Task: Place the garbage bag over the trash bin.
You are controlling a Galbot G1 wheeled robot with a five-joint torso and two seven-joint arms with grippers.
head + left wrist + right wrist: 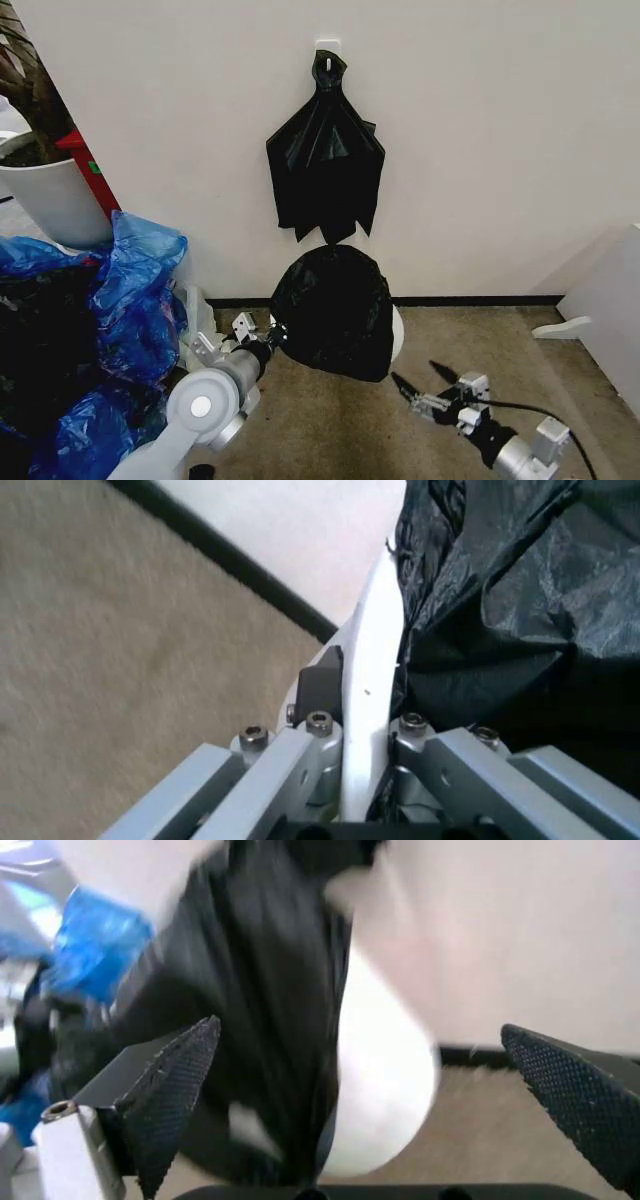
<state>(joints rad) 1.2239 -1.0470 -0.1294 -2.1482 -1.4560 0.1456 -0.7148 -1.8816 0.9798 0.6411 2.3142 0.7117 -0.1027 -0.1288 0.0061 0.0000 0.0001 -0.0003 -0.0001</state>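
The garbage bag (pixel 333 310), thin and glossy black, is draped over the trash bin (pixel 397 335), whose cream-white side peeks out at the right. My left gripper (pixel 273 337) is at the bin's left edge. In the left wrist view this gripper (pixel 365 697) is shut across the white rolled rim (pixel 365 652), with the bag (pixel 500 607) bunched against one side of it. My right gripper (pixel 418 375) is held well above the carpet, right of the bin and apart from it. It is open (pixel 360 1027), with wide-spread fingers (pixel 175 1080) facing the bag (pixel 260 990) and the bin (pixel 385 1087).
A fan-shaped bunch of black bags (pixel 325 160) hangs from a wall hook above the bin. Blue plastic bags (pixel 130 300) pile up at the left, behind them a white plant pot (pixel 55 200). A white panel (pixel 610 310) stands at the right. Bare carpet lies in front.
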